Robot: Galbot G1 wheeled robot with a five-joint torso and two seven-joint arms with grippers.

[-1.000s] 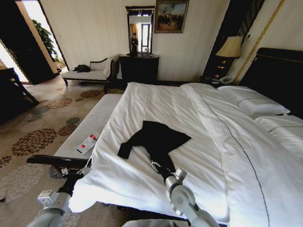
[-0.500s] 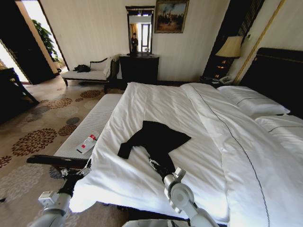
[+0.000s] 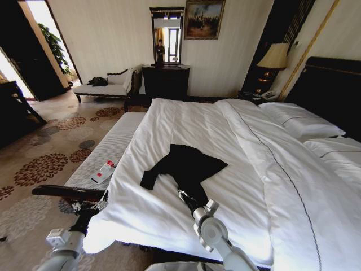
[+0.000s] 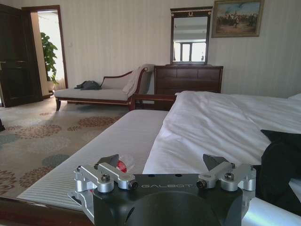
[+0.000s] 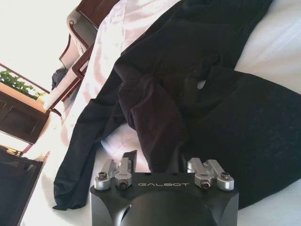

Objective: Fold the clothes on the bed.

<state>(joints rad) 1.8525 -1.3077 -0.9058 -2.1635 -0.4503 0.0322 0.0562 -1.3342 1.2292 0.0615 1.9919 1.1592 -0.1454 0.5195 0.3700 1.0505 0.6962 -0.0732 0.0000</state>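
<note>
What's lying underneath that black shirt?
The black T-shirt lies crumpled on the white duvet of the bed. The right gripper is closing on its near edge. Anything beneath the fabric is covered.

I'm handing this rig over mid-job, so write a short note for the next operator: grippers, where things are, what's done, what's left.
Right gripper: at the near edge of the black short-sleeved T-shirt, closing on a bunched fold of fabric.
Left gripper: open, holding nothing, parked low off the bed's near left corner.
T-shirt: crumpled in a heap on the white duvet of the dark-framed double bed.
Done: cloth reached.
Left: grip it, spread it flat, then fold.
</note>
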